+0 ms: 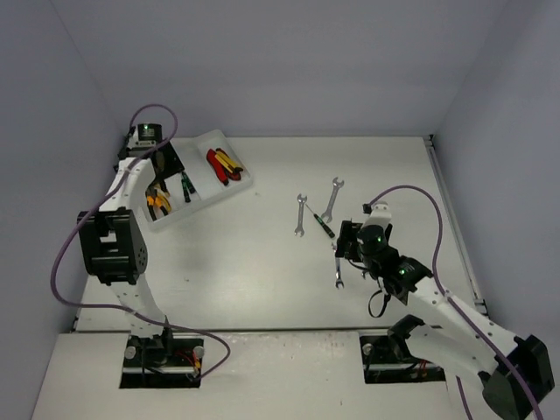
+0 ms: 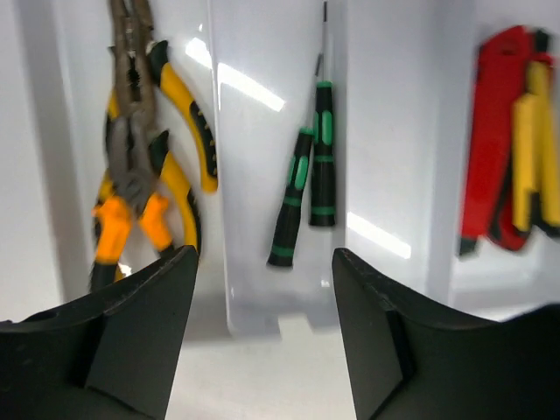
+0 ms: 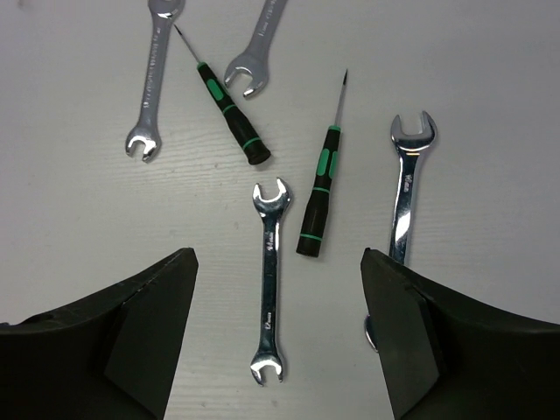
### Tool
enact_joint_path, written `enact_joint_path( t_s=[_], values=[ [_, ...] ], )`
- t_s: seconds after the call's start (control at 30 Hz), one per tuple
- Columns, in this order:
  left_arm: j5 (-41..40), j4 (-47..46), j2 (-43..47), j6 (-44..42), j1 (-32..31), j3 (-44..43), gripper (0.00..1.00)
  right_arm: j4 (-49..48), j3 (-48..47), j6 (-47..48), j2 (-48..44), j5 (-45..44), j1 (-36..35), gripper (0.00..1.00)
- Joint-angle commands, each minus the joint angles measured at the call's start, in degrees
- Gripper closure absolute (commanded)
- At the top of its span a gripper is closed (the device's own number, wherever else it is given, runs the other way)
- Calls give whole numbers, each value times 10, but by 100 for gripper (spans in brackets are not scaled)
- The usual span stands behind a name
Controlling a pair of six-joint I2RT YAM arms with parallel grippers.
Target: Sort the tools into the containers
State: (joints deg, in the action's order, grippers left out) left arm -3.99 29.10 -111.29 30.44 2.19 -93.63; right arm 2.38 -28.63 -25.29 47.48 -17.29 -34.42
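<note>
The white tray (image 1: 241,179) lies at the far left. In the left wrist view its compartments (image 2: 389,131) hold orange and yellow pliers (image 2: 131,157), two green-black screwdrivers (image 2: 306,175) and red and yellow knives (image 2: 516,166); the one between screwdrivers and knives looks bare. My left gripper (image 1: 166,162) hovers open and empty over the tray's near end (image 2: 262,293). My right gripper (image 1: 350,241) is open and empty (image 3: 276,293) above a small silver wrench (image 3: 269,280). Around it lie three more wrenches (image 3: 407,192) (image 3: 150,79) (image 3: 258,44) and two screwdrivers (image 3: 229,109) (image 3: 319,188).
The loose tools sit on the white table right of centre, with two wrenches (image 1: 300,214) (image 1: 332,199) and one screwdriver (image 1: 322,225) showing beyond the right gripper. Grey walls close in the table on the left, back and right.
</note>
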Motion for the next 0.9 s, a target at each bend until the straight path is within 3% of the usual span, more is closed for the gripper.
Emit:
enact_joint_path(
  t_s=[0.0, 0.2, 0.4, 0.6, 0.87],
  values=[
    [13, -5, 200, -17, -23, 48, 39, -26, -30, -46, 60, -46, 8, 29],
    [-2, 9, 372, -55, -142, 166, 38, -37, -43, -66, 145, -69, 20, 39],
    [-3, 11, 458, -97, -252, 250, 38, -52, -64, -69, 204, -71, 39, 53],
    [9, 10, 528, -122, -268, 313, 38, -82, -67, -67, 268, -69, 67, 62],
    [-5, 5, 554, -137, -263, 342, 38, -143, -51, -66, 324, -23, 87, 65]
  ],
)
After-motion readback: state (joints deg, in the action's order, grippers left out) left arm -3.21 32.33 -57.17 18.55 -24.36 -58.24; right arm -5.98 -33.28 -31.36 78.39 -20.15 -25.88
